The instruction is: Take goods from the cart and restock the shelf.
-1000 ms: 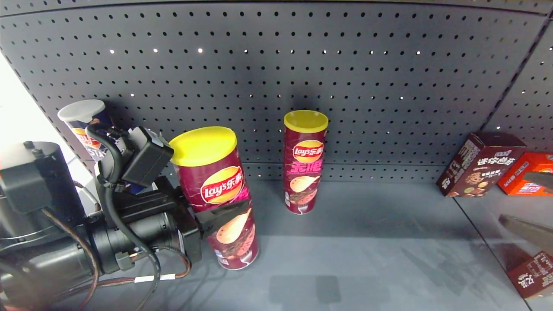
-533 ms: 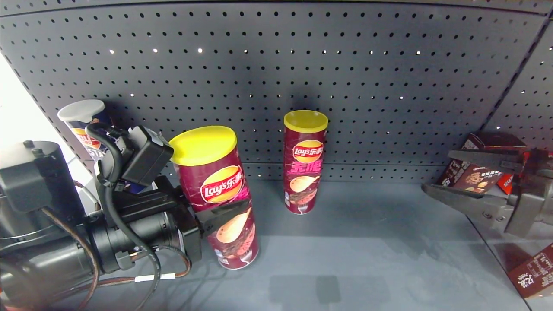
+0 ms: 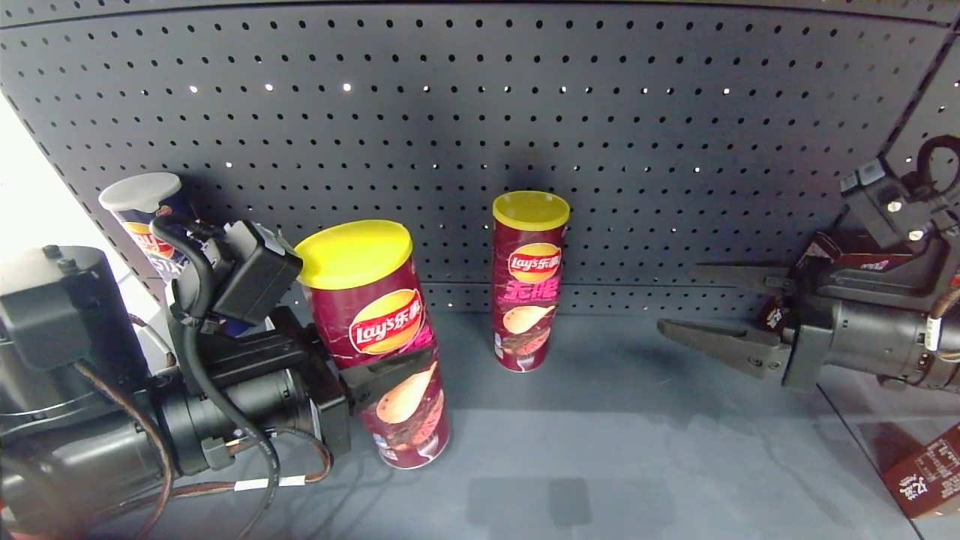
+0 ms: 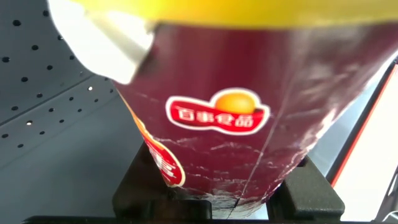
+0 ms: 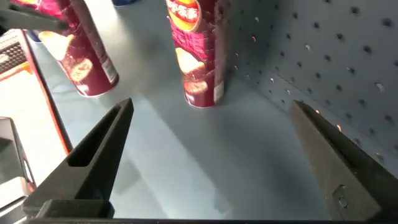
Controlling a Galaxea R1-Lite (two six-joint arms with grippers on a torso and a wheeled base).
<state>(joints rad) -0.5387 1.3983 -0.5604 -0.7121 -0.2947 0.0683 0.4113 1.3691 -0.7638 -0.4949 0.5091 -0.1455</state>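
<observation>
Head view: left gripper (image 3: 386, 364) clamped on can (image 3: 375, 300), base seemingly down on shelf (image 3: 615, 450), front-left. 2nd can (image 3: 529, 281) stands by back wall (image 3: 450, 112). Right gripper (image 3: 677, 297) spread, empty. Placement nearly done; release pending, more cart goods likely left.

A dark grey pegboard (image 3: 480, 112) forms the back wall, with light showing through some of its holes. At the far left of the shelf (image 3: 600, 450), a blue can (image 3: 142, 206) with a pale grey lid stands upright against it. At the right, a dark brown box (image 3: 832, 247) sits near the back, mostly hidden. Another brown box (image 3: 926, 472) lies at the lower right corner.
</observation>
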